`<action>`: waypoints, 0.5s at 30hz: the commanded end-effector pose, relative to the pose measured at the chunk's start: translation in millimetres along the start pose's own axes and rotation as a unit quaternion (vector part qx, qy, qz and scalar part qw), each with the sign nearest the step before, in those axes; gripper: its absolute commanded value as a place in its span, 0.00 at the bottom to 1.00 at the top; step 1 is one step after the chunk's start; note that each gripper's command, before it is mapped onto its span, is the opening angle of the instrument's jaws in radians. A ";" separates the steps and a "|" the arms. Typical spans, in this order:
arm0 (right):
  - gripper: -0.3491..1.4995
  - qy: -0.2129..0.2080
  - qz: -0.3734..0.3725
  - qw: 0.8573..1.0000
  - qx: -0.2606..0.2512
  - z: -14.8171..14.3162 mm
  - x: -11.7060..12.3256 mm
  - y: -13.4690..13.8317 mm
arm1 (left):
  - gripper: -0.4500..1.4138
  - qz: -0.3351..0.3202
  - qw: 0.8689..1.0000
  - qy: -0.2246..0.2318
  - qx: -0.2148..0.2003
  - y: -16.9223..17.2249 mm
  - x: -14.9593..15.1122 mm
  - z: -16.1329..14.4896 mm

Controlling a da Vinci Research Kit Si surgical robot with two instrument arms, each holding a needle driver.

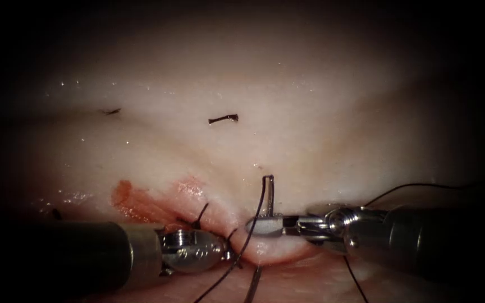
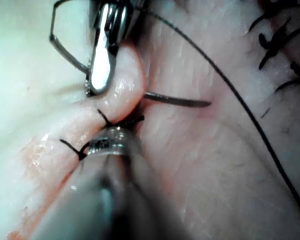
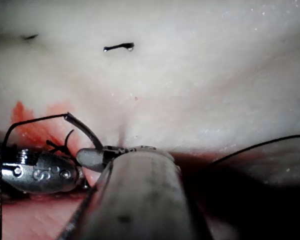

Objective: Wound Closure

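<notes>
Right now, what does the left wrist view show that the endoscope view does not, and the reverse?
The left wrist view adds the needle tip emerging from the tissue, and a row of knotted stitches. The endoscope view adds two cut ends of thread. Both show the right tool shut on the needle, the thread and the left tool at the fold.

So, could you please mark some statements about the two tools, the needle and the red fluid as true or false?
1. The right tool holds the needle. True.
2. The left tool holds the needle. False: the right tool's shut jaws grip it, near its thread end.
3. The red fluid lies right of the right tool. False: it lies on the tissue to the left, above the left tool.
4. A cut end of thread lies on the tissue. True.
</notes>
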 end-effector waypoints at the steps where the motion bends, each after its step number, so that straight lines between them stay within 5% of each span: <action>1: 0.68 0.021 -0.031 0.999 -0.004 0.3 2.2 0.5 | 0.13 0.000 1.000 0.000 0.000 0.0 0.0 0.8; 9: 0.82 0.133 -0.265 0.953 -0.060 -6.7 16.1 -0.9 | 0.13 0.020 1.000 0.002 0.001 0.2 0.6 0.4; 15: 0.89 0.179 -0.330 0.922 -0.097 -13.0 23.8 -0.9 | 0.15 0.061 0.998 0.019 -0.009 0.5 1.5 -0.3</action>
